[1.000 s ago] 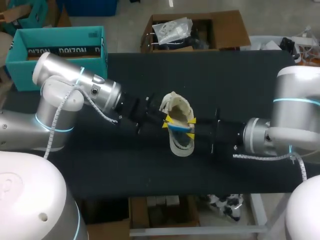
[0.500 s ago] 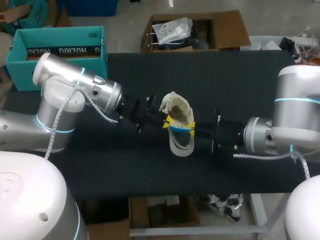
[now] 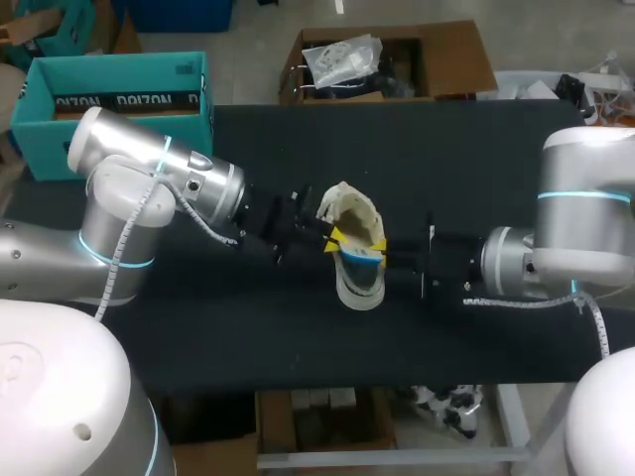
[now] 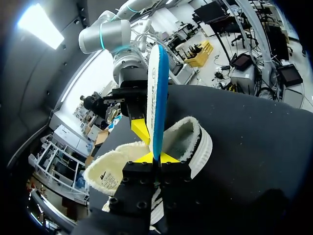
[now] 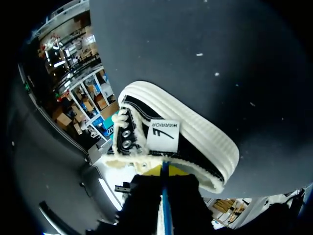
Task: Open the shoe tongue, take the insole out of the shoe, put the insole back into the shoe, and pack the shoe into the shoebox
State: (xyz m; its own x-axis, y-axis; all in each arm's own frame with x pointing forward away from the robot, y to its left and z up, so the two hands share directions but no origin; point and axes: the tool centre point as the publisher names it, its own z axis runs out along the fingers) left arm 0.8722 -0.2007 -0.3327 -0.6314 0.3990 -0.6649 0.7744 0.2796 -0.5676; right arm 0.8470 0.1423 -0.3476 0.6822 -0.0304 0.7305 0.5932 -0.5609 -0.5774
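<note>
shoe (image 3: 352, 210) sits near the middle of the black table (image 3: 476, 169), between the two grippers. it is a low sneaker with a black upper, a ribbed white rubber sole and pale fleece lining, and its opening faces up.

at the far left, the teal shoebox (image 3: 109, 99) stands open by the table's back left corner, well apart from the shoe.

the left arm (image 3: 149, 178) comes in from the left and slants down toward the shoe. the left gripper (image 3: 335, 238) is at the shoe's left side, just above the opening. in the left wrist view the left gripper (image 4: 155, 157) is clamped on the insole (image 4: 157, 98): its yellow tips press the lower end from both sides. the insole is white with a blue edge and stands edge-on, rising straight ahead of the fingers, with the fleecy shoe (image 4: 188, 142) lying just behind and under them.

from above, the insole (image 3: 359, 258) shows as a short blue strip over the shoe's opening, between the two sets of yellow tips. i cannot tell whether its lower end touches the lining.

the right gripper (image 3: 379, 248) meets it from the shoe's right side. in the right wrist view the right gripper (image 5: 165, 170) is also closed on the insole (image 5: 165, 205), whose thin blue edge runs between the two fingers. the shoe (image 5: 186, 142) lies just ahead of the tips.

the right arm (image 3: 556, 258) stretches in level from the right edge.
</note>
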